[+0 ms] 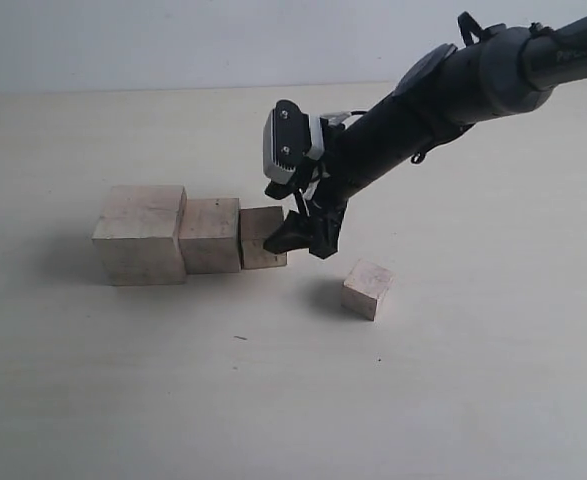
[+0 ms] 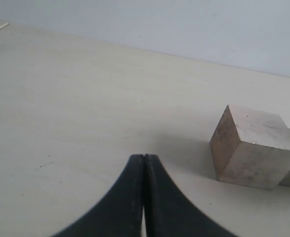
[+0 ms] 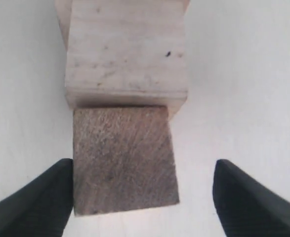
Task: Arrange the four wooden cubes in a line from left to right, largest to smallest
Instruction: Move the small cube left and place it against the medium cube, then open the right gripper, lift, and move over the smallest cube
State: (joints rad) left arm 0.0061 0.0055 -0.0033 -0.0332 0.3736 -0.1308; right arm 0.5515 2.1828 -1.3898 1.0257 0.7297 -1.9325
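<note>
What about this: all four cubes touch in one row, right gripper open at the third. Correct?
No: only three touch in the row; the smallest cube stands apart, per the exterior view. The right gripper is open at the third cube.

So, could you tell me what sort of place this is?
Probably a robotics lab bench: a pale tabletop, a plain wall behind, and graded wooden cubes beneath a robot arm.

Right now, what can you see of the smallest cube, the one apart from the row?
The smallest cube is plain pale wood, flat on the table but turned askew to the row of three. It stands alone to their right, touching only the table. The right end effector hangs clear of it.
</note>
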